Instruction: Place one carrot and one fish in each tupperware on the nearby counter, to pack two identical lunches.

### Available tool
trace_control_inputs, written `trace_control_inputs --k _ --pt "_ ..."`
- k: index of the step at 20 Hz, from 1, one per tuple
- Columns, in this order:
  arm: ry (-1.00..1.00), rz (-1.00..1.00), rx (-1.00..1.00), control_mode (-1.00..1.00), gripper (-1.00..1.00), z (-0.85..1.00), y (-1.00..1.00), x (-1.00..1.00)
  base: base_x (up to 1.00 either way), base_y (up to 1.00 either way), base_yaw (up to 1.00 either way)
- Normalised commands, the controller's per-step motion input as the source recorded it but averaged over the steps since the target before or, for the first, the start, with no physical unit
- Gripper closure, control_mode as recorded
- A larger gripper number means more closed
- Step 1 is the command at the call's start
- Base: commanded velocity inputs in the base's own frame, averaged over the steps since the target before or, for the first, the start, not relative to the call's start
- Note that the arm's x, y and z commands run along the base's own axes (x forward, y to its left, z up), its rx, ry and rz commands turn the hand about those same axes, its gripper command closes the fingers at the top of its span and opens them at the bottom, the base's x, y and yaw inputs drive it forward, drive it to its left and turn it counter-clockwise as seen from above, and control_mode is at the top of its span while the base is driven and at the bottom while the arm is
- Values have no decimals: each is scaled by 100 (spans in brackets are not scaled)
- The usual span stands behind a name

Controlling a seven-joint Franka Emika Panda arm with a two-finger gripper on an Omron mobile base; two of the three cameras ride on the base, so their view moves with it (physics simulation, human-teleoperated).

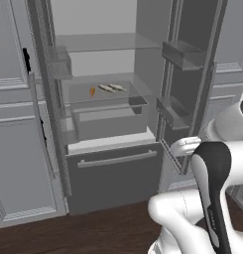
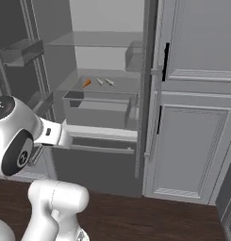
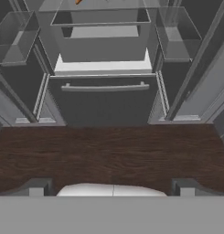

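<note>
An orange carrot (image 1: 92,92) lies on a glass shelf inside the open fridge, and it appears again in the right base view as the carrot (image 2: 86,83). Just right of it on the same shelf lie two slim silvery fish (image 1: 111,88), also seen as the fish (image 2: 104,82). In the hand view the carrot's tip (image 3: 78,2) peeks in at the top edge. My gripper (image 3: 112,187) is open, its fingertips (image 3: 38,186) wide apart with nothing between them, well back from the fridge above the floor. The tupperware and the counter are out of view.
Both fridge doors stand open, with door bins (image 1: 182,53) jutting out on each side. Below the shelf sit a clear crisper drawer (image 1: 109,119) and a grey freezer drawer with a bar handle (image 1: 117,159). Grey cabinet fronts (image 2: 192,141) flank the fridge over a dark wood floor (image 3: 109,155).
</note>
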Motion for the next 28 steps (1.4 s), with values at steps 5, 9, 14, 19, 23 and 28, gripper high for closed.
trace_control_inputs --k 5,9,14,19,23,28 --pt "0 0 0 100 -100 0 0 0 55 27 0" --pt "0 0 0 100 -100 0 0 0 56 6 1" --pt "0 0 0 100 -100 0 0 0 58 19 0" --pt "0 0 0 100 -100 0 0 0 56 26 0" --pt "0 0 0 100 -100 0 0 0 51 21 0" --pt "0 0 0 100 -100 0 0 0 48 45 0"
